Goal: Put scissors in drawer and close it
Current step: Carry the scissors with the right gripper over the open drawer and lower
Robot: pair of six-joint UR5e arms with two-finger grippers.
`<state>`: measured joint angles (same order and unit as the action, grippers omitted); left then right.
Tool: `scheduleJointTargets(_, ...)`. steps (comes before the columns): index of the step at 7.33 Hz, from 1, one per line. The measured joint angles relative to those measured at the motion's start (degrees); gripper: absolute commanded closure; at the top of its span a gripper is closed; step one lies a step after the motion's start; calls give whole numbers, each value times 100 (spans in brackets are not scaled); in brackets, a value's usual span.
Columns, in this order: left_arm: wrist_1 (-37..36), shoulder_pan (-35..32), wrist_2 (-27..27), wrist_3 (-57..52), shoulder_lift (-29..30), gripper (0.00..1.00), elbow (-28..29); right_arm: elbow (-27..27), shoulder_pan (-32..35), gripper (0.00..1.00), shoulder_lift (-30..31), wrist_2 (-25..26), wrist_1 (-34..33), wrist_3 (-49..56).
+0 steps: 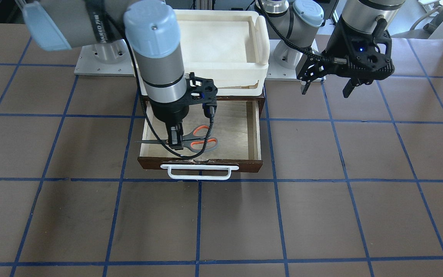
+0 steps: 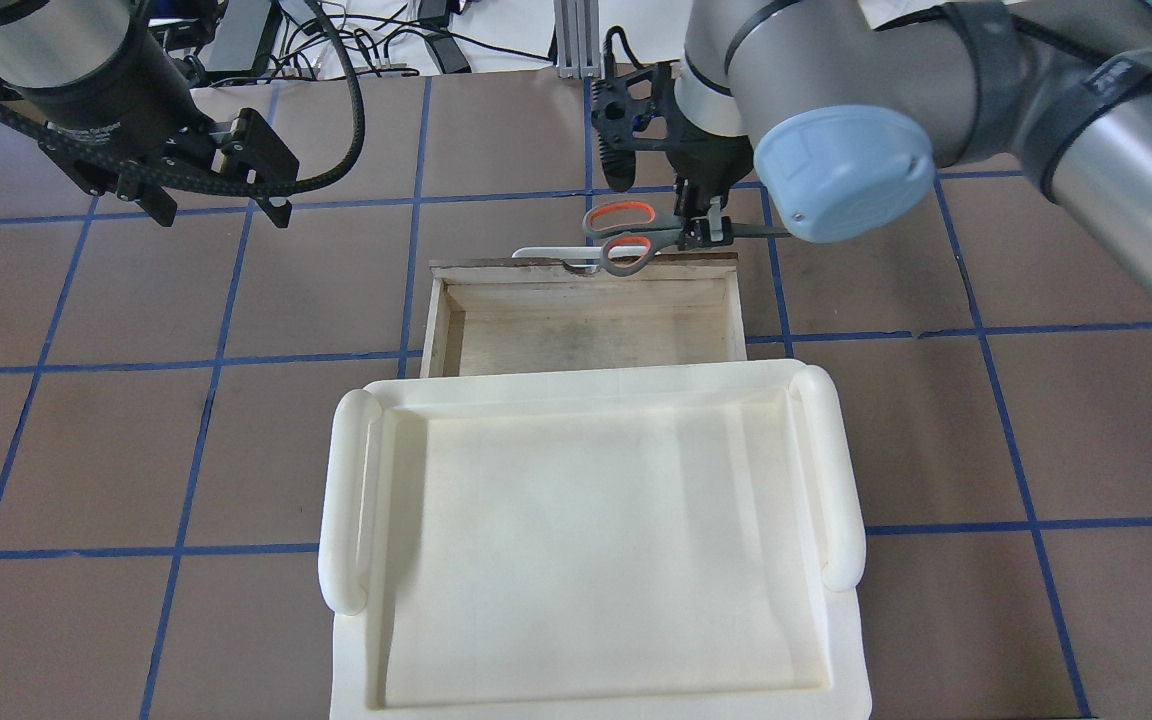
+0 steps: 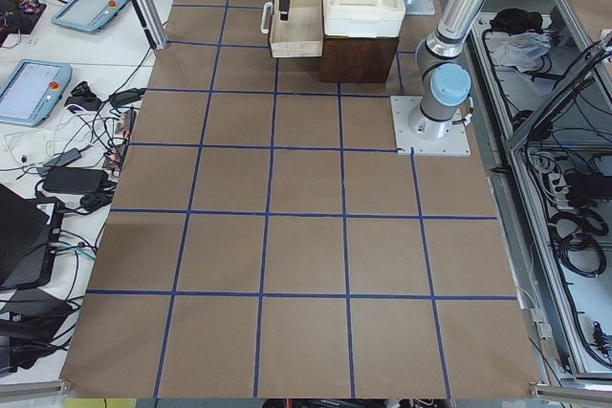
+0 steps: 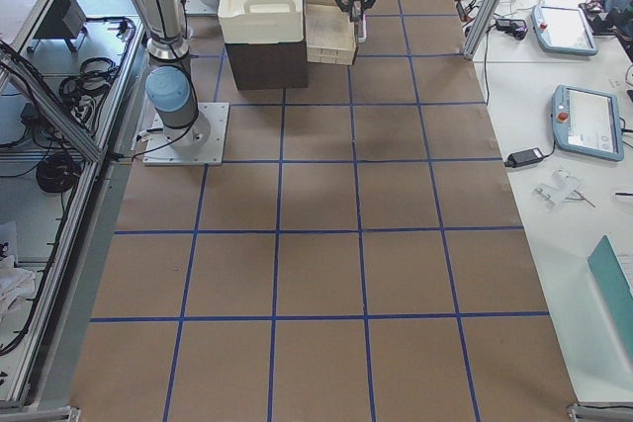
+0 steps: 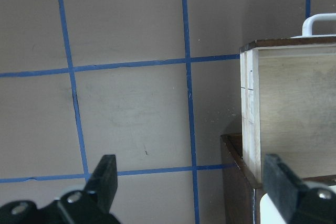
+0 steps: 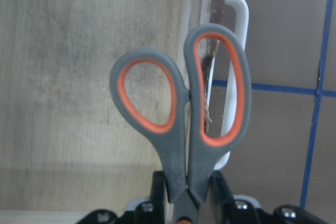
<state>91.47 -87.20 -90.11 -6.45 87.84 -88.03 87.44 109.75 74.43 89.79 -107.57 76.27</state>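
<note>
The scissors (image 1: 200, 138), with grey handles, orange-red inner loops and dark grey blades, lie level in my right gripper (image 1: 175, 145), which is shut on them near the pivot. They hang over the open drawer (image 1: 240, 127), close to its dark brown front and white loop handle (image 1: 199, 172). In the right wrist view the scissors' handles (image 6: 184, 124) sit over the drawer's front edge. In the overhead view the scissors (image 2: 621, 240) show by the right gripper (image 2: 706, 232). My left gripper (image 1: 326, 90) is open and empty, above the table beside the drawer.
A white plastic tray (image 1: 262, 42) sits on the dark cabinet behind the drawer and overhangs its back part. The left wrist view shows the drawer's plywood side (image 5: 283, 103) to the right of my open fingers (image 5: 105, 182). The brown table has blue grid lines.
</note>
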Motion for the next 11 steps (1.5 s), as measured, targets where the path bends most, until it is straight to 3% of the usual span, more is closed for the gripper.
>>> scheduleJointTargets(4,-3,39,-6,9,-18,0,-16,211,628,100,-334,163,61,-430)
scheduleJointTargets(5,0,42,-23,11,-20,0,-6,265,650,32,-336,145,64,-435)
scheduleJointTargets(6,4,44,-37,12,-21,0,0,294,657,0,-341,134,52,-437)
scheduleJointTargets(11,11,45,-43,15,-21,0,5,282,317,0,62,196,-18,-427)
